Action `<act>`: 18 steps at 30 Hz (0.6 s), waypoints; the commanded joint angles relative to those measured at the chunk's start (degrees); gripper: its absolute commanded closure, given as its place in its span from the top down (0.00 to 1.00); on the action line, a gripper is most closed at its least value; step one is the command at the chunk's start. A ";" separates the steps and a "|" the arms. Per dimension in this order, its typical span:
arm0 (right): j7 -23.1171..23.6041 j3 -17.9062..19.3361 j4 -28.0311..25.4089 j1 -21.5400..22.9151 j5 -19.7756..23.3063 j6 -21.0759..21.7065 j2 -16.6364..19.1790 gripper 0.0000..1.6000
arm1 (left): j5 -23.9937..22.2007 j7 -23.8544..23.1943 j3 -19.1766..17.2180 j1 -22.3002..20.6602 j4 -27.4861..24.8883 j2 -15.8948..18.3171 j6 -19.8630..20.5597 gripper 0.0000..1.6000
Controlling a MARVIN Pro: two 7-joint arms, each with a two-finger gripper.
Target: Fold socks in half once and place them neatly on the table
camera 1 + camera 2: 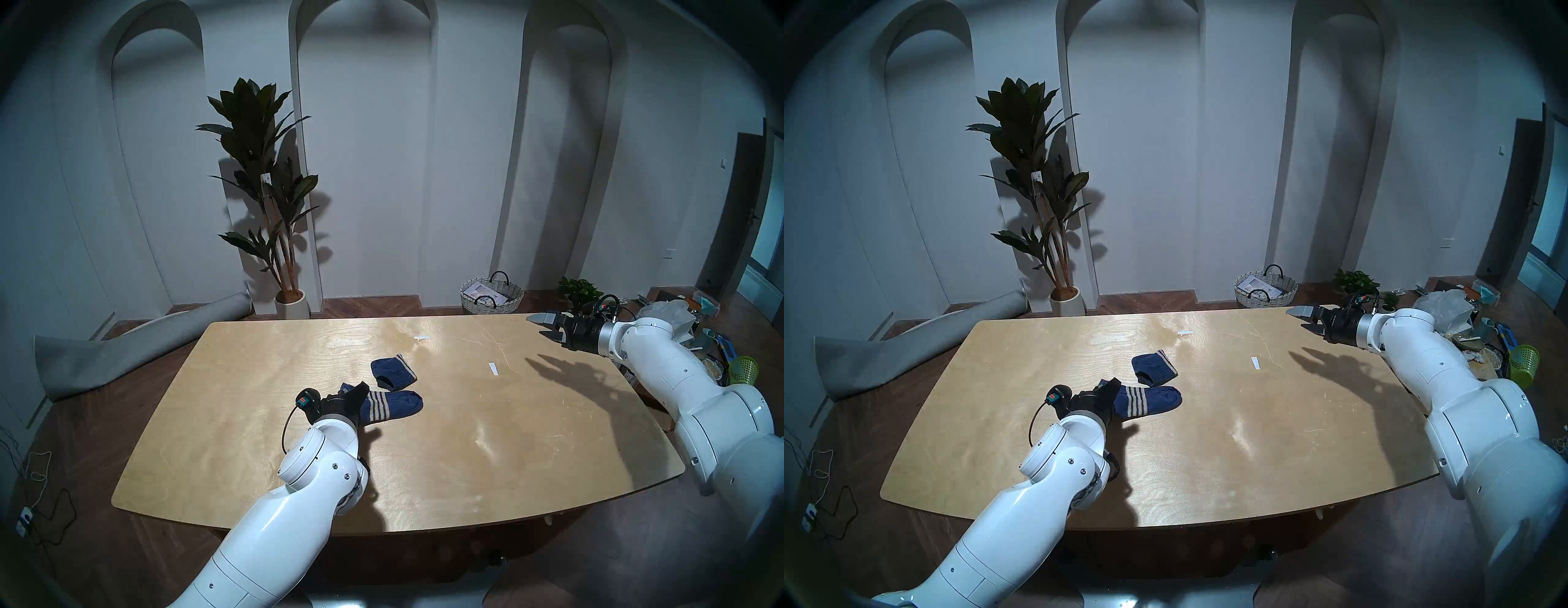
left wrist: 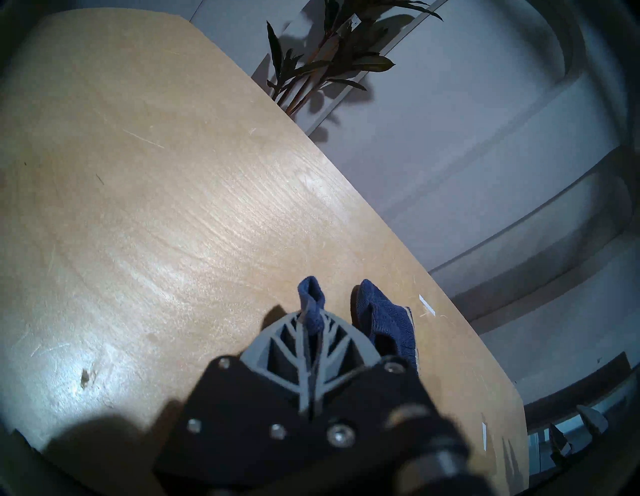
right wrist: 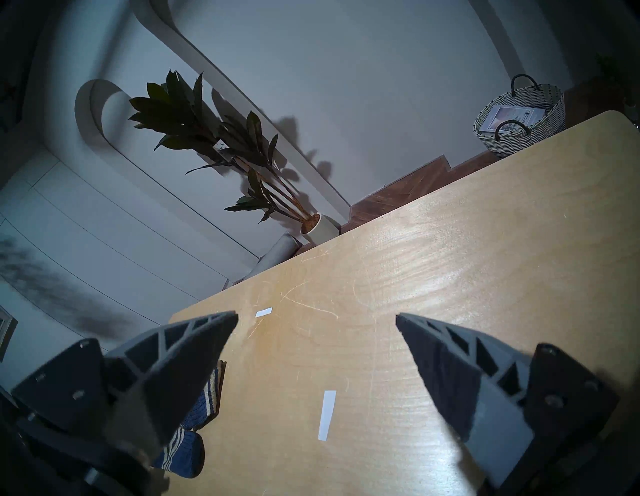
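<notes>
The left gripper (image 1: 358,388), clamped on the cuff of the striped sock (image 1: 388,405) at the table (image 1: 509,446) centre, should carry it smoothly over the toe, while the right gripper (image 1: 544,327) waits spread at the upper right.

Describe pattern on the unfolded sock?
Navy sock with four thin beige stripes across the middle; clearest in head view.

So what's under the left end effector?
The cuff end of the unfolded sock, pinched in the left end effector above the table. How much cuff is gripped stays hidden.
</notes>
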 commanded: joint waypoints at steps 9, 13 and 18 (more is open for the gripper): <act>0.24 -0.04 3.79 3.34 -1.04 -1.76 -1.73 1.00 | 3.66 -0.26 3.37 -2.32 -2.66 -0.35 0.62 0.00; 0.41 0.00 5.07 3.78 -1.37 -2.19 -2.10 1.00 | 4.52 -0.48 4.45 -3.27 -2.72 -0.54 1.24 0.00; 0.39 -0.01 6.33 4.32 -1.82 -2.64 -2.35 1.00 | 4.56 -1.91 6.37 -4.95 -1.79 -1.43 2.46 0.00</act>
